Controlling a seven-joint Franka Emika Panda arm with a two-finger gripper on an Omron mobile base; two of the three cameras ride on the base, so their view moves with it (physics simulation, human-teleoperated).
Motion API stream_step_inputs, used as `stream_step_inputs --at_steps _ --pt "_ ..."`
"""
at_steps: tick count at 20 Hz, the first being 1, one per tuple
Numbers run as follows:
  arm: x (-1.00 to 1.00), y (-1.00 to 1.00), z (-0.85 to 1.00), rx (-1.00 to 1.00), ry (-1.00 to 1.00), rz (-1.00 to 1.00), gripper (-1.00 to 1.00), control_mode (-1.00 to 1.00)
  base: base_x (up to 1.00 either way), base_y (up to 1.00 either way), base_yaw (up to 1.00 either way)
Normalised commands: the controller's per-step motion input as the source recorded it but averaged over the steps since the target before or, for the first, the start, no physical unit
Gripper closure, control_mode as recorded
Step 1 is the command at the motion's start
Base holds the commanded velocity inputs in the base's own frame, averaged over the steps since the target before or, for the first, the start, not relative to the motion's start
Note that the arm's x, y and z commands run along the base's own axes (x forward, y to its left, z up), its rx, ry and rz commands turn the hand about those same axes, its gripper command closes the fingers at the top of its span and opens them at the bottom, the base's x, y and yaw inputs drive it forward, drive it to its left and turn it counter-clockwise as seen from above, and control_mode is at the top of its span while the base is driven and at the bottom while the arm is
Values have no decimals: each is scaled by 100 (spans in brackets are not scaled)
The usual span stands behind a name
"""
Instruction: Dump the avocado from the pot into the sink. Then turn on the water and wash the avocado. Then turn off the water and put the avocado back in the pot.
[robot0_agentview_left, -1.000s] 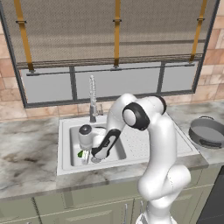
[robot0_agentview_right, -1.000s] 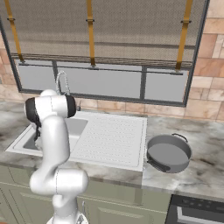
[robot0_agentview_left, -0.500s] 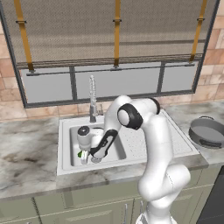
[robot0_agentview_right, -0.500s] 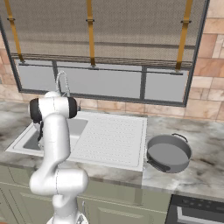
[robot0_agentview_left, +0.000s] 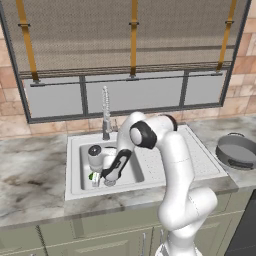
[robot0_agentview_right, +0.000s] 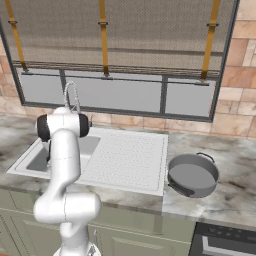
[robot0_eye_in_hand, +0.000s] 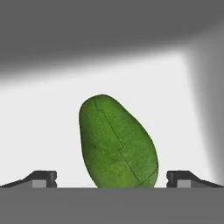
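Down in the sink I had the claw spread wide, one fingertip at each side of the avocado and gripping nothing. Through the hand camera the avocado lay on the pale basin floor, its long axis running away from the claw and leaning a little left, narrower end farthest off. The pot sat on the counter, right of the drainboard.
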Motion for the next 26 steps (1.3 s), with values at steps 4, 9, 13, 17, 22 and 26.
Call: stream_step_inputs --at_steps 4,9,13,17,22,26 --pt "28 6 -14 0 0 0 -100 -100 0 0 0" --pt "22 8 -16 0 0 0 -100 -100 0 0 0" --pt "15 6 -22 0 0 0 -100 -100 0 0 0" --pt "10 14 -29 -1 0 0 100 -100 0 0 0" --pt "19 21 -34 -2 5 0 100 -100 0 0 0" --pt "2 0 -17 0 4 0 100 -100 0 0 0"
